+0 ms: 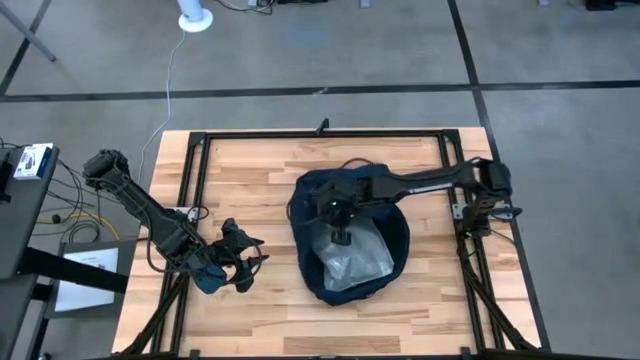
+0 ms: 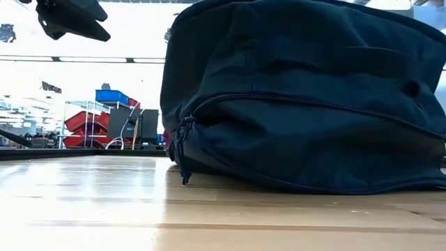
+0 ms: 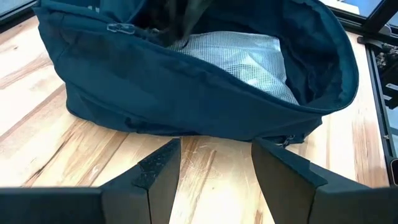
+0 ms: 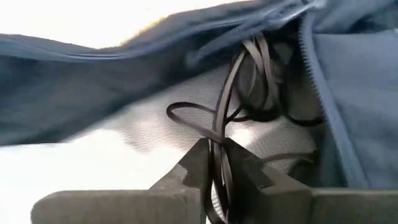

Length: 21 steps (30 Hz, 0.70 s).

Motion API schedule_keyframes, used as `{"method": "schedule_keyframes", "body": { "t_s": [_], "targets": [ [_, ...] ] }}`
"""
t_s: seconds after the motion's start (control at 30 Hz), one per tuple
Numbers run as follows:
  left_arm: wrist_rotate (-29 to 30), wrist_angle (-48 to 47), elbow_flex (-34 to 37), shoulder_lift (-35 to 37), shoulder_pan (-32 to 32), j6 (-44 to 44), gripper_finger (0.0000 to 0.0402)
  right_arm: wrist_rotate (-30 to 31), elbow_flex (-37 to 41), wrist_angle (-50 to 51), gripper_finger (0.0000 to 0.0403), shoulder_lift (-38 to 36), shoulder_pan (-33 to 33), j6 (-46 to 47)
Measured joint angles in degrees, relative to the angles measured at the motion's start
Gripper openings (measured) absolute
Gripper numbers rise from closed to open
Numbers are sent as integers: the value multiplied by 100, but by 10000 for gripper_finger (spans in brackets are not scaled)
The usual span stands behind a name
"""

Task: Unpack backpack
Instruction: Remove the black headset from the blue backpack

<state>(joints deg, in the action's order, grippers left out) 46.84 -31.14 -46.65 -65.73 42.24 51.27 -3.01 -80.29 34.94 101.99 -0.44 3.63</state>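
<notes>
backpack [image 1: 350, 240] lies flat on the bench [image 1: 250, 320], a little toward the right edge of the middle, its mouth unzipped and gaping upward so the contents show from above. its long axis looks to run from the far edge toward the near edge, with a slight lean to the near right corner; the open mouth and the pale load sit toward the near end, the closed rounded end toward the far side. lying on its back like this, it holds its own opening wide, which is probably why an arm can reach in without anything propping the flap.

inside, a clear crinkly plastic bag [image 1: 352, 258] fills the near half of the cavity, with a mesh-like pale surface beneath the fabric lip.

right claw [image 4: 216, 163] reaches in from the right edge over the rim, its 2 fingers pinched together on a loop of thin black cord [image 4: 224, 112] that coils deeper by the zipper; gripping the cord looks like the way to draw that item out.

left claw [image 3: 214, 163] waits low over the bench near the left near corner, fingers apart and empty, facing the backpack's side.
</notes>
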Motion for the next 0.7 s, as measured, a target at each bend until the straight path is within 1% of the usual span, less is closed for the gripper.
{"method": "schedule_keyframes", "body": {
  "t_s": [0.1, 0.2, 0.33, 0.4, 0.47, 0.6, 0.7],
  "targets": [
    [3, -27, 0, 0, 0, 0, 185, -506, -1, 71, 21, -367, 3, 437],
    [6, -77, 0, 0, 0, 0, 185, -1205, -7, 231, 9, -689, -5, 957],
    [18, -164, 0, 0, 0, 0, 185, -2064, -7, 284, 12, -1121, 12, 1426],
    [20, -179, 0, 0, -1, 0, 185, -2395, -14, 255, 17, -1316, 14, 1665],
    [30, -233, 0, 0, -2, -8, 185, -2535, -15, 236, 20, -1475, 15, 1791],
    [78, -262, 0, 0, -3, -75, 185, -2564, -15, -130, 16, -1804, 10, 1922],
    [76, -262, 0, 0, -4, -92, 185, -2298, -15, -312, 14, -2165, -9, 2038]
  ]
}}
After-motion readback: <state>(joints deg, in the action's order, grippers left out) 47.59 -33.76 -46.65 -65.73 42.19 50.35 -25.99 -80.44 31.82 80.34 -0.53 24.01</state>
